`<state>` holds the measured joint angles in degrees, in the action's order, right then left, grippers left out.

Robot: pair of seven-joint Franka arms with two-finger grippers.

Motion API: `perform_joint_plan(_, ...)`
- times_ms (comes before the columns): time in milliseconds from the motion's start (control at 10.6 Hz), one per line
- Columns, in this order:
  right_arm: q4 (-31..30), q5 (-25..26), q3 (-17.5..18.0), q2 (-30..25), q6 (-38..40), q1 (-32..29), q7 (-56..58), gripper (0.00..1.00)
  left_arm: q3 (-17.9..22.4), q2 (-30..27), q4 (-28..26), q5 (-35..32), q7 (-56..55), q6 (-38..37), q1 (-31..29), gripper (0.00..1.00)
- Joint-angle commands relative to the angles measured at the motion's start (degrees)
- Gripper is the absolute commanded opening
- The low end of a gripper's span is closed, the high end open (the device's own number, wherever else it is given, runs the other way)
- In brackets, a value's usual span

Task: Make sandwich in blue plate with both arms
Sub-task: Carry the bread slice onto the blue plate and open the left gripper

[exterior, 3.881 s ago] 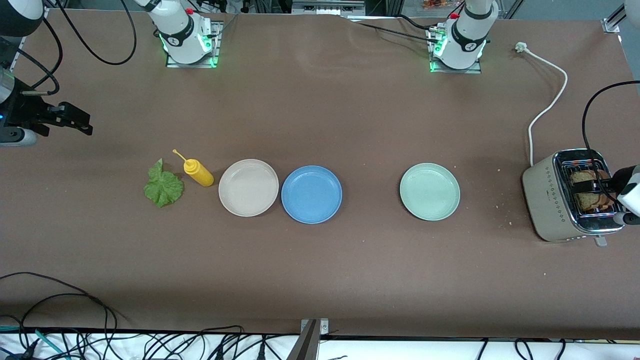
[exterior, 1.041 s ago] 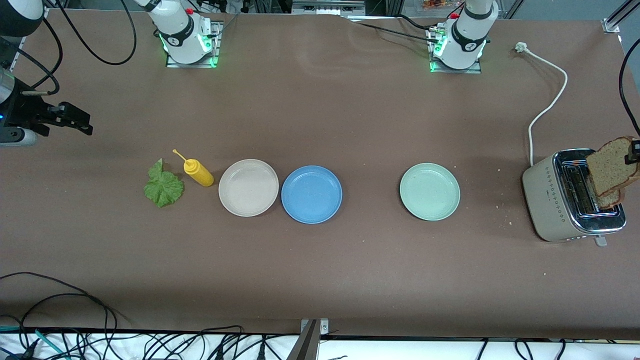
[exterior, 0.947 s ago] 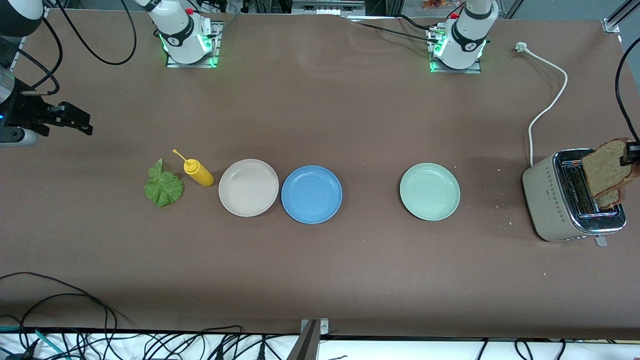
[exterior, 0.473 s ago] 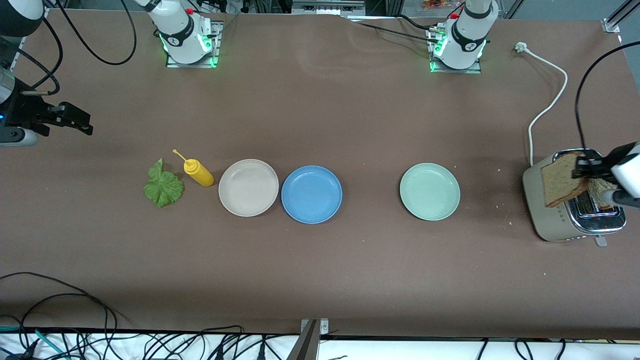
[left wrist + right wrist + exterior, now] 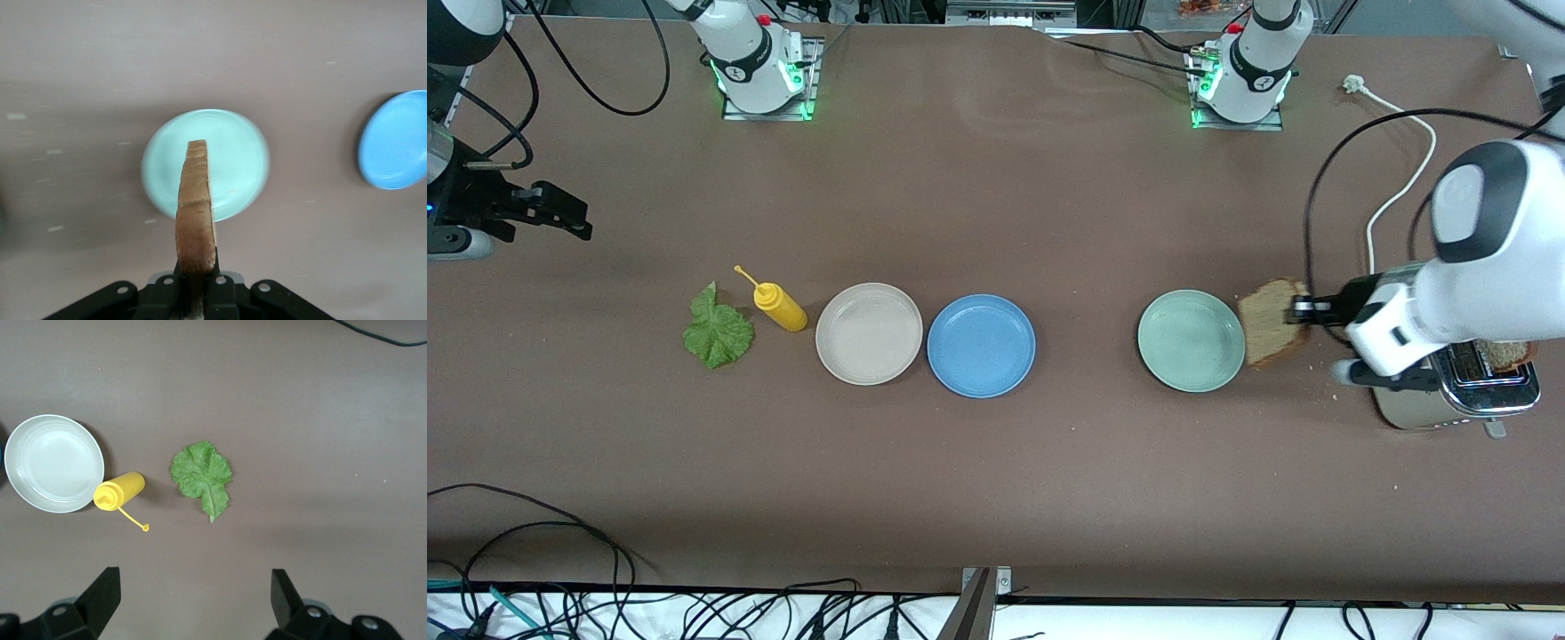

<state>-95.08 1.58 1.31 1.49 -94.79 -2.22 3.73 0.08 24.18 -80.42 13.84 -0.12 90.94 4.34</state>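
My left gripper [image 5: 1303,311] is shut on a brown bread slice [image 5: 1270,320] and holds it up in the air beside the pale green plate [image 5: 1191,340], between that plate and the toaster. In the left wrist view the slice [image 5: 195,207] stands edge-on in the gripper [image 5: 197,283], over the green plate [image 5: 237,157], with the blue plate [image 5: 395,141] farther off. The blue plate [image 5: 981,345] is bare at mid-table. A second slice [image 5: 1505,355] sits in the toaster [image 5: 1458,400]. The lettuce leaf [image 5: 717,333] lies near the right arm's end. My right gripper [image 5: 560,216] waits open above that end; its view shows the lettuce [image 5: 202,475].
A yellow squeeze bottle [image 5: 778,305] lies between the lettuce and the beige plate [image 5: 869,333]. The toaster's white cord [image 5: 1403,182] runs toward the left arm's base. Crumbs dot the table near the toaster. Cables hang along the table edge nearest the camera.
My left gripper lifted the bread slice out of the toaster and has carried it from over the toaster toward the green plate. The right arm has not moved.
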Motion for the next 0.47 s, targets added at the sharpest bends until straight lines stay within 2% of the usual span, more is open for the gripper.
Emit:
perform_joint_plan(0,0.2,-0.9,0.0,-0.5,0.9,-0.2,-0.5,1.0,0.9,4.5,0.0,13.0,-7.4,5.2,5.9,0.0)
perform_joint_plan(189,0.2,-0.9,0.0,-0.5,0.8,-0.2,-0.5,1.0,0.9,7.1,0.1,20.5,-12.7,10.3,11.9,0.0)
perform_joint_plan(379,0.2,-0.9,0.0,-0.5,0.9,-0.2,-0.6,1.0,0.9,10.8,0.3,31.2,-15.2,15.1,16.6,0.0)
